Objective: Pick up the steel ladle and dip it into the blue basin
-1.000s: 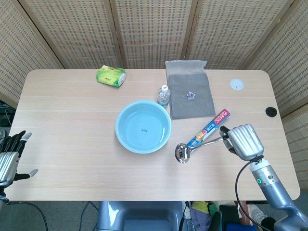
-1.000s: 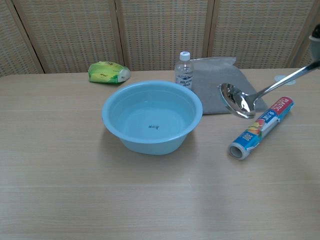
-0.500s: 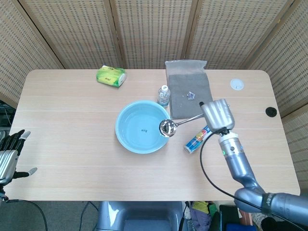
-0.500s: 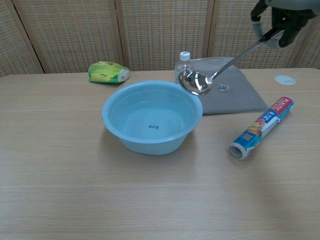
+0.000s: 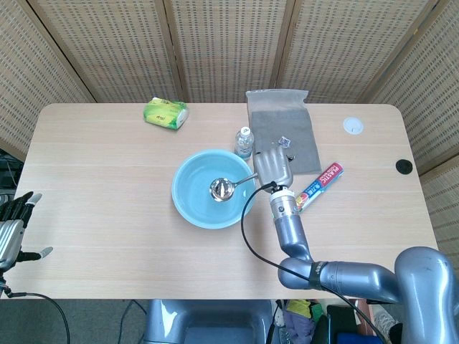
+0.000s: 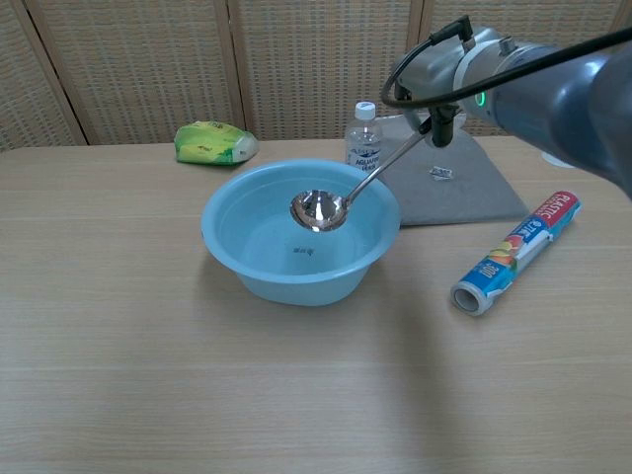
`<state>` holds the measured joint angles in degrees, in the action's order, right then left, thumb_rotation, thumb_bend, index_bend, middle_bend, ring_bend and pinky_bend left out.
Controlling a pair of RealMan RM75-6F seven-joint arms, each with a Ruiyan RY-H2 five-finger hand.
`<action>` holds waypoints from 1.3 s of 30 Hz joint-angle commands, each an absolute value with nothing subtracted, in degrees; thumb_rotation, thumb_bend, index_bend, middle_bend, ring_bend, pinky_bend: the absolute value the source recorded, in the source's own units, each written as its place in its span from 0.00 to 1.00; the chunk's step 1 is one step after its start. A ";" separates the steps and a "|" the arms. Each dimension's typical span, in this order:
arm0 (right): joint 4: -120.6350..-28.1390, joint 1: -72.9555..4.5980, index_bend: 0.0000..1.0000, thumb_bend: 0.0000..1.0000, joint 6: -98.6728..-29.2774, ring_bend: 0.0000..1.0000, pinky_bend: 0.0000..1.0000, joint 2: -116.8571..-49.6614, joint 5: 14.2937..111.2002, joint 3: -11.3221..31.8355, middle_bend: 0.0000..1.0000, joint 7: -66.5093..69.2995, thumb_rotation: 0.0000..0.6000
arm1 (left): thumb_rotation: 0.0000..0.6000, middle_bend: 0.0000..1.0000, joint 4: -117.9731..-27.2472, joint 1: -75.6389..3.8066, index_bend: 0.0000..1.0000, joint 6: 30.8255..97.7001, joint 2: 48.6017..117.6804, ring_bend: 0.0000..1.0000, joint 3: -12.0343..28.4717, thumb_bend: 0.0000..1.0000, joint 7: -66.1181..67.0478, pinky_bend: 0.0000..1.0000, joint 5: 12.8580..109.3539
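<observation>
Watching from the table's near edge: nearest things first.
Left hand [image 5: 13,229]: hangs off the near left corner with fingers apart, holding nothing, well apart from everything.
Plastic wrap roll [image 6: 516,253]: lies on the table to the right of the basin.
Blue basin [image 6: 229,259]: sits mid-table, seemingly with water in it.
Steel ladle [image 6: 319,209]: its bowl hangs inside the basin's rim, apparently just above the water; whether it touches I cannot tell.
Long axis: the handle slopes up and to the right from the bowl, crossing the far right rim.
Right hand [image 5: 275,167]: grips the handle's top end, just beyond the basin's right rim, over the grey cloth [image 6: 474,188].
Key relation: the ladle's bowl lies down and left of the right hand, so I judge dipping needs only lowering.
Far side: small bottle [image 6: 363,135], green packet [image 6: 213,142].
</observation>
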<state>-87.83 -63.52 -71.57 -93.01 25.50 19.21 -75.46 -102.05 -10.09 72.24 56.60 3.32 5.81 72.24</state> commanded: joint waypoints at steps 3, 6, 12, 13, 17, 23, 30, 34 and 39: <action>-82.08 -65.92 0.80 0.70 -71.07 0.94 1.00 -97.43 26.47 17.98 0.93 -75.59 1.00 | 1.00 0.00 -101.60 -10.48 0.00 71.46 56.66 0.00 3.64 0.00 5.53 0.00 71.24; -77.76 -66.83 0.80 0.70 -71.07 0.94 1.00 -99.27 29.98 15.79 0.93 -75.85 1.00 | 1.00 0.00 -101.53 -10.64 0.00 70.98 56.62 0.00 3.68 0.00 5.28 0.00 70.81; -70.66 -66.99 0.80 0.71 -71.89 0.94 1.00 -101.91 34.48 13.37 0.93 -75.26 1.00 | 1.00 0.00 -101.41 -10.75 0.00 70.81 56.58 0.00 3.72 0.00 5.12 0.00 70.57; -69.80 -66.95 0.80 0.71 -72.22 0.94 1.00 -102.26 34.94 13.27 0.93 -75.17 1.00 | 1.00 0.00 -101.40 -10.75 0.00 70.84 56.60 0.00 3.72 0.00 5.17 0.00 70.55; -65.25 -66.70 0.80 0.71 -73.31 0.94 1.00 -104.26 37.59 11.92 0.93 -75.37 1.00 | 1.00 0.00 -101.49 -10.76 0.00 70.93 56.59 0.00 3.70 0.00 5.27 0.00 70.47; -60.95 -66.09 0.80 0.71 -72.14 0.94 1.00 -106.56 41.59 8.78 0.93 -76.47 1.00 | 1.00 0.00 -101.51 -10.81 0.00 70.90 56.62 0.00 3.64 0.00 5.31 0.00 70.43; -54.60 -65.96 0.81 0.71 -70.48 0.94 1.00 -108.70 50.33 3.27 0.93 -78.07 1.00 | 1.00 0.00 -101.41 -10.90 0.00 70.94 56.75 0.00 3.71 0.00 5.65 0.00 70.01; -52.32 -65.36 0.81 0.71 -69.08 0.94 1.00 -109.93 52.83 2.51 0.93 -78.78 1.00 | 1.00 0.00 -101.26 -10.93 0.00 70.81 56.63 0.00 3.79 0.00 5.19 0.00 69.83; -52.16 -64.78 0.81 0.72 -68.17 0.95 1.00 -110.13 55.60 1.20 0.93 -80.19 1.00 | 1.00 0.00 -101.12 -10.93 0.00 70.81 56.53 0.00 3.84 0.00 4.88 0.00 69.74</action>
